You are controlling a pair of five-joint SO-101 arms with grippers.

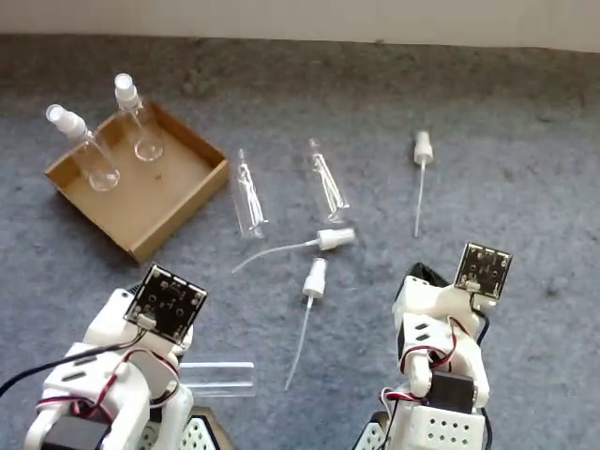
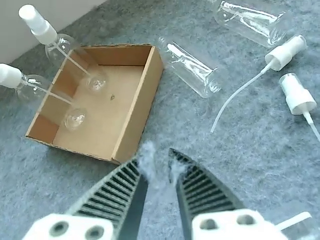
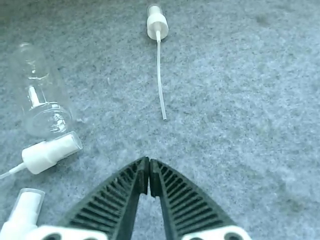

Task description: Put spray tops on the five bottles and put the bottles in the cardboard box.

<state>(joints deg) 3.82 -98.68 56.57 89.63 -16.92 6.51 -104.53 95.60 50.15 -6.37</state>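
Nearest bottle (image 1: 220, 377) flat on grey carpet (image 1: 525, 187), long axis side-to-side.

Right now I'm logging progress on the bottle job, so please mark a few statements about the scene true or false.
1. Two capped bottles stand in the cardboard box. True.
2. Three loose spray tops lie outside the box. True.
3. The right gripper holds a spray top. False: it is shut on nothing.
4. The uncapped bottles stand upright. False: they lie on their sides.
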